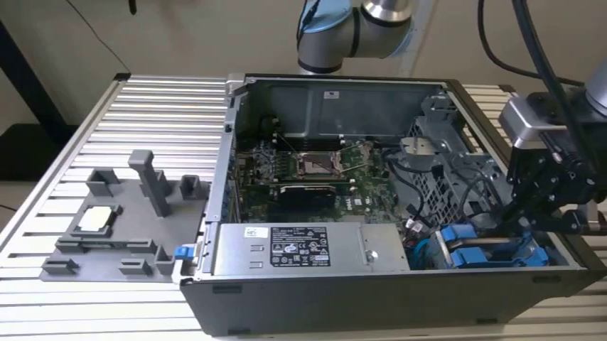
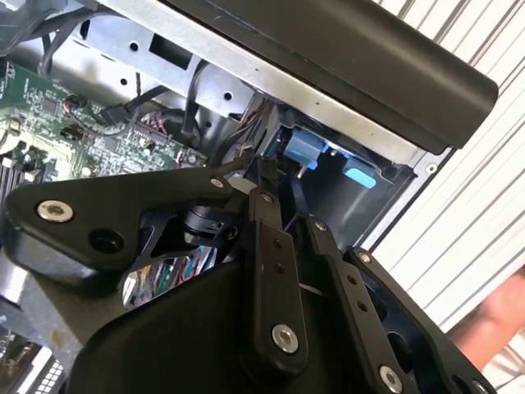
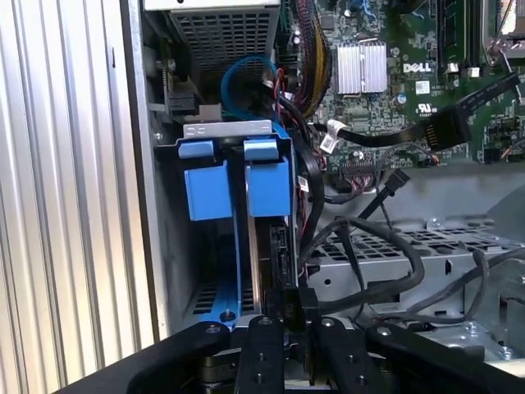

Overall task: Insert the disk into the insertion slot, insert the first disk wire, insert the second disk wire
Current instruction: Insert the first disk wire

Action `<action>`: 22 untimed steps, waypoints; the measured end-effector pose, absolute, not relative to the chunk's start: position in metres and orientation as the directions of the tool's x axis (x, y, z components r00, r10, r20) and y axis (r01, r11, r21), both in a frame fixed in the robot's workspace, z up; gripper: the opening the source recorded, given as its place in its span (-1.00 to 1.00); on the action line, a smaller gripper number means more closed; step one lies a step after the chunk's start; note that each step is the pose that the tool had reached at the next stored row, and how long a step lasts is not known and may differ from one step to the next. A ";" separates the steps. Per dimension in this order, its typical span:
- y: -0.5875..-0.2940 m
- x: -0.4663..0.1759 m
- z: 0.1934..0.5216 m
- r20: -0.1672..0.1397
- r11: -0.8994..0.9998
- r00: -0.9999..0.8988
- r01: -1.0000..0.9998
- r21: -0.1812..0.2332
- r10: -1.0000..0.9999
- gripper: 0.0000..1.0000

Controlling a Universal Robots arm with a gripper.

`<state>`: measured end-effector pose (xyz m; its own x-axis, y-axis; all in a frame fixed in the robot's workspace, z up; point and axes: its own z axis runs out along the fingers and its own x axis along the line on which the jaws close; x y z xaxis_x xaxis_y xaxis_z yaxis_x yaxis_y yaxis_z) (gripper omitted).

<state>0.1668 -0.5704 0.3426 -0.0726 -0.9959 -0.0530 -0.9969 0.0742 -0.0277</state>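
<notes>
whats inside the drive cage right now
Two blue fittings, a blue rail running along the middle and, beside it, what looks like the disk on edge. The gripper covers the cage's near end, so any plugs there are hidden.

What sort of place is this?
Likely a robotics lab bench for computer assembly: an opened desktop computer case sits on a slatted metal table, with a robot arm reaching in.

Disk (image 3: 275,246) in insertion slot (image 3: 176,234) w/ end effector (image 3: 287,318) just beside.
</notes>
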 end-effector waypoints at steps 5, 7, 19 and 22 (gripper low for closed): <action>-0.572 0.167 0.340 -0.053 0.086 -0.084 -0.996 -0.025 -0.995 -0.62; -0.572 0.167 0.340 -0.053 0.088 -0.087 -0.996 -0.024 -0.995 -0.62; -0.572 0.167 0.339 -0.053 0.090 -0.088 -0.996 -0.022 -0.995 -0.62; -0.572 0.167 0.339 -0.053 0.088 -0.087 -0.996 -0.022 -0.995 -0.62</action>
